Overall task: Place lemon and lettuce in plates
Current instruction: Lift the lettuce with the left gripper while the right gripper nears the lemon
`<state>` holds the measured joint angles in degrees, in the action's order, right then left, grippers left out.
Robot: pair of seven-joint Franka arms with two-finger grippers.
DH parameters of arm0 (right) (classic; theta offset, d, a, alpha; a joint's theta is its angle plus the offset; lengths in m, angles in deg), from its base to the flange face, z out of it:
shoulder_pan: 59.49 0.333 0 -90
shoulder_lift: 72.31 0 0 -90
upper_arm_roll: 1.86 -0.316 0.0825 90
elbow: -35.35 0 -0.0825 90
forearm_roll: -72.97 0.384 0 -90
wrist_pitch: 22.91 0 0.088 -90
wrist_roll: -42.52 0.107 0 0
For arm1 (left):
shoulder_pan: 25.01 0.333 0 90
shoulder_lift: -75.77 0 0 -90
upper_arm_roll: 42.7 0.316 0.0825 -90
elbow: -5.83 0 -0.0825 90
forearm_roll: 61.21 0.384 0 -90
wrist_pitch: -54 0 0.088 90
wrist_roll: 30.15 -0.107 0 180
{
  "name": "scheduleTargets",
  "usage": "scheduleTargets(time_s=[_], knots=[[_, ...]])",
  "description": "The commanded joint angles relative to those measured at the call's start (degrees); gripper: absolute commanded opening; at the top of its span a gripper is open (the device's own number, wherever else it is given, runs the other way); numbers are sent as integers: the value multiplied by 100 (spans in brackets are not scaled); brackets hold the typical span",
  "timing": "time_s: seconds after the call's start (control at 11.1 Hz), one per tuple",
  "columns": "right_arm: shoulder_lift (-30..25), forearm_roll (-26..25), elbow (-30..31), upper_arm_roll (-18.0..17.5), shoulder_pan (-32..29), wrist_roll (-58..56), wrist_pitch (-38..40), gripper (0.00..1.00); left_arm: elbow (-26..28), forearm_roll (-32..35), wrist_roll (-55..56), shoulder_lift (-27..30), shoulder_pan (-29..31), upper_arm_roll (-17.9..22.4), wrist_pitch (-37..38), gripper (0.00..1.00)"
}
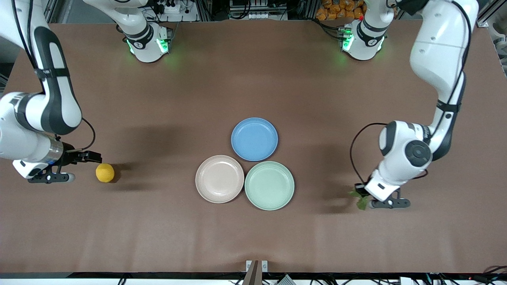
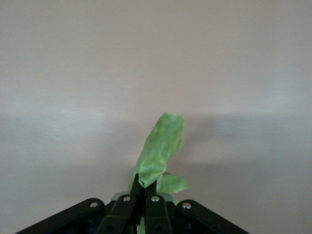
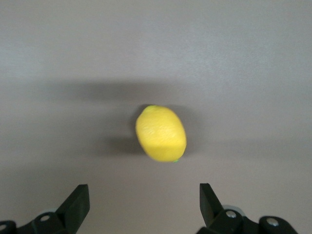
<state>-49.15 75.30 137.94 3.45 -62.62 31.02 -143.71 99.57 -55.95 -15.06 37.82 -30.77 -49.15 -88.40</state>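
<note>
The left pincer (image 2: pixel 141 192) pinches only an edge of the lettuce (image 2: pixel 161 146), so the leaf may slip out; the right pincer (image 3: pixel 144 204), spread wide above the lemon (image 3: pixel 161 133), is too high to nudge it rolling along the bench (image 1: pixel 253 237).

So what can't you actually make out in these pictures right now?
- Front view: most of the lettuce is hidden under the left hand.
- Left wrist view: the leaf's lower part runs off the picture's edge between the shut fingers.
- Right wrist view: the lemon is blurred; the right hand is cut by the edge.
</note>
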Motion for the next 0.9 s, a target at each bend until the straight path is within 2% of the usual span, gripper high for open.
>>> scheduleTargets(time_s=[0.0, 0.27, 0.54, 0.81], knots=[[529, 382, -28, -48, -213, -519, -583, 100, 119, 81, 1194, 375, -731, 56, 142, 0], [899, 488, -28, -48, -205, -546, -1050, 100, 101, 107, 2144, 516, -1461, 56, 150, 0], [1093, 497, -28, -48, -213, -555, -1139, 100, -135, 125, 3191, 271, -2085, 73, 133, 0], [1260, 523, -28, -48, -257, -652, -1297, 100, -171, 116, 3360, 25, -2280, 56, -524, 0]])
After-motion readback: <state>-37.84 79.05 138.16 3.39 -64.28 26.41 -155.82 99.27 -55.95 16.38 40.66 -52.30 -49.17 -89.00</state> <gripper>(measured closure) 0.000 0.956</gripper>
